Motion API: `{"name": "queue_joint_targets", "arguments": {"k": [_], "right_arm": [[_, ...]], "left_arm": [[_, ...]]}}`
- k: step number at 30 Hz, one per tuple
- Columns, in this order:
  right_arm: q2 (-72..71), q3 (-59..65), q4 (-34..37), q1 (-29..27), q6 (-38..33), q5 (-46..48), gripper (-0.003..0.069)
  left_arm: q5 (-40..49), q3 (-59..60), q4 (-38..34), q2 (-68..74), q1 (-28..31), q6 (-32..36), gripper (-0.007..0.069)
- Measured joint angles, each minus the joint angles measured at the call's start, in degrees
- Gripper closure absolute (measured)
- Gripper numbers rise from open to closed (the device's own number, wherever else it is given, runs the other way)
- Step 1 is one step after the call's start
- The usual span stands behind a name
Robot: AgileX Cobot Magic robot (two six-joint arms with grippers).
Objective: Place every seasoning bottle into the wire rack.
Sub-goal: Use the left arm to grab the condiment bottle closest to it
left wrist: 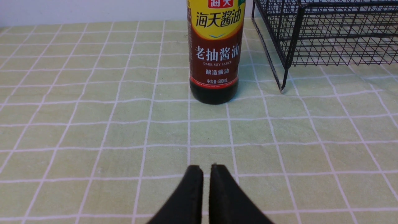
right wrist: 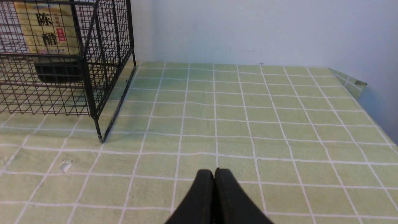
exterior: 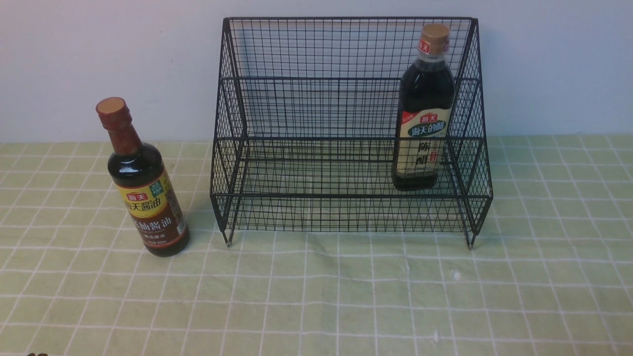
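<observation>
The black wire rack (exterior: 346,133) stands at the back middle of the table. A wide seasoning bottle (exterior: 423,111) with a tan cap and beige label stands upright inside the rack at its right end; its label (right wrist: 46,29) shows through the mesh in the right wrist view. A slim long-necked seasoning bottle (exterior: 141,183) with a red-brown cap stands on the cloth left of the rack, apart from it. My left gripper (left wrist: 206,169) is shut and empty, well short of that bottle (left wrist: 214,53). My right gripper (right wrist: 214,172) is shut and empty over bare cloth, to the right of the rack's corner foot (right wrist: 99,138).
A green checked tablecloth (exterior: 316,296) covers the table. A pale wall (exterior: 99,59) rises right behind the rack. The table's right edge (right wrist: 382,130) shows in the right wrist view. Small white specks (exterior: 456,275) lie on the cloth in front of the rack.
</observation>
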Motion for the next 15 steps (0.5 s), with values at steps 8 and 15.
{"name": "queue_joint_targets", "arguments": {"k": [8,15], "right_arm": [[0.0,0.0,0.0,0.0,0.0,0.0,0.0673],[0.0,0.0,0.0,0.0,0.0,0.0,0.0673]], "left_arm": [[0.0,0.0,0.0,0.0,0.0,0.0,0.0607],[-5.7,0.3,-1.2,0.0,0.0,-1.6,0.0607]]}}
